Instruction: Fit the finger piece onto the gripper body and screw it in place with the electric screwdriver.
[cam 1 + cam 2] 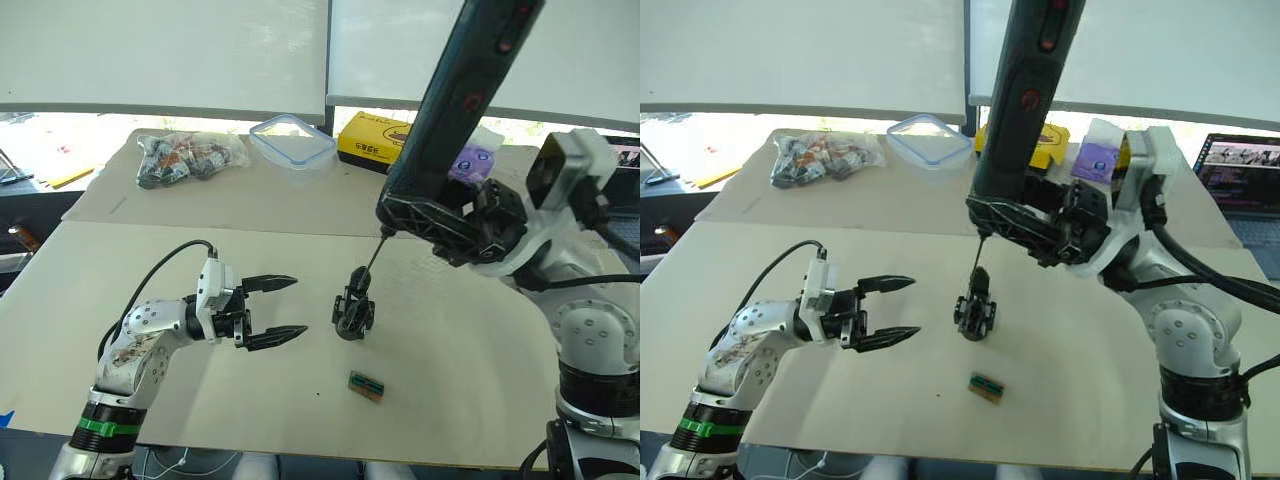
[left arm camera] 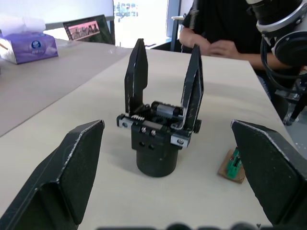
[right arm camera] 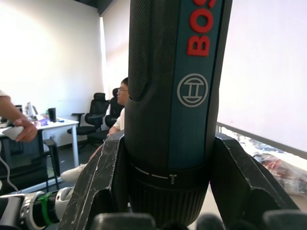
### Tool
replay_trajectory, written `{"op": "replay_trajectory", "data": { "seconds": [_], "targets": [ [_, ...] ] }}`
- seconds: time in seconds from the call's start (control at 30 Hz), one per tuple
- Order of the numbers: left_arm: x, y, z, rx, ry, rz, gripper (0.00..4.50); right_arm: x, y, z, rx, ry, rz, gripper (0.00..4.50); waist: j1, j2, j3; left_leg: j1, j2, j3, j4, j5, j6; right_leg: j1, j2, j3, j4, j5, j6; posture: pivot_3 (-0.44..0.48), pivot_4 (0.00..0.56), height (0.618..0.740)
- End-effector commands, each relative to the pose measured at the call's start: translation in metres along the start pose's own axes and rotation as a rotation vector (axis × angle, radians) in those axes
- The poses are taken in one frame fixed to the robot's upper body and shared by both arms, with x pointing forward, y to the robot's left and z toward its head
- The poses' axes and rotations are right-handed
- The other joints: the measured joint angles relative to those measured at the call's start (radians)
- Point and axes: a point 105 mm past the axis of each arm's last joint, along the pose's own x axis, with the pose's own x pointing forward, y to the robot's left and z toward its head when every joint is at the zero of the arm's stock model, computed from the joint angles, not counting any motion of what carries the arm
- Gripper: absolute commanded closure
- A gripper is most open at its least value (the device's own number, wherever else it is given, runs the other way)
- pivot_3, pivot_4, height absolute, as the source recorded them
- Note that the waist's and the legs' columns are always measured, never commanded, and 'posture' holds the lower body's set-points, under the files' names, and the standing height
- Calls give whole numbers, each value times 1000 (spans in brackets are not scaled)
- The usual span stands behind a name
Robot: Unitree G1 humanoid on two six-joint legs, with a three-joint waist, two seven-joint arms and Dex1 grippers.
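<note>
The gripper body [image 1: 353, 312] stands upright mid-table, a black block with two pointed black fingers [image 2: 136, 72] rising from it. I cannot tell which of them is the finger piece. My right gripper [image 1: 440, 215] is shut on the lower end of the electric screwdriver [image 1: 470, 90], which is held steeply tilted. Its thin bit [image 1: 376, 252] points down toward the gripper body but is still above it. My left gripper [image 1: 298, 305] is open just left of the body and points at it without touching.
A small green-and-tan block [image 1: 367, 385] lies near the front edge. At the back are a bag of parts [image 1: 190, 157], a clear container [image 1: 292, 140], a yellow box [image 1: 372, 142] and a purple tissue pack [image 1: 465, 160]. A laptop [image 1: 1240, 165] sits far right. A person [image 2: 216, 28] sits at the table's side.
</note>
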Motion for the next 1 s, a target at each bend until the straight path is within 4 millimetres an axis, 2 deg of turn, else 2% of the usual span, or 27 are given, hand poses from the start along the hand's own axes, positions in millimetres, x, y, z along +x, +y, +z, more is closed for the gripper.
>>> {"op": "replay_trajectory", "data": {
  "seconds": [0.03,0.23,0.6,0.9,1.0],
  "targets": [
    [7,-1,-3,50,24,-16,0,7,7,7,-72,-32,60,2544,0,0,0,0,0,0,0,0,0,0,0,0,0,0,0,0,150,740],
    [10,-1,-12,54,45,24,0,12,2,1,-104,-31,86,2544,-2,0,1,0,0,0,0,0,0,-1,0,0,0,0,0,0,150,740],
    [16,-9,-26,34,63,44,0,20,8,-25,-83,-6,88,2544,-1,1,1,0,0,0,0,0,0,-1,0,0,0,0,0,0,150,740],
    [20,-12,-29,24,64,36,0,18,0,-41,-79,63,43,2544,-2,1,1,0,0,0,-1,0,0,-1,0,0,0,0,0,0,150,740],
    [24,-15,-20,60,12,21,0,17,-2,-44,-76,68,39,2544,-1,1,1,0,0,0,-1,0,0,-1,0,0,0,0,0,0,150,740]
  ]
}}
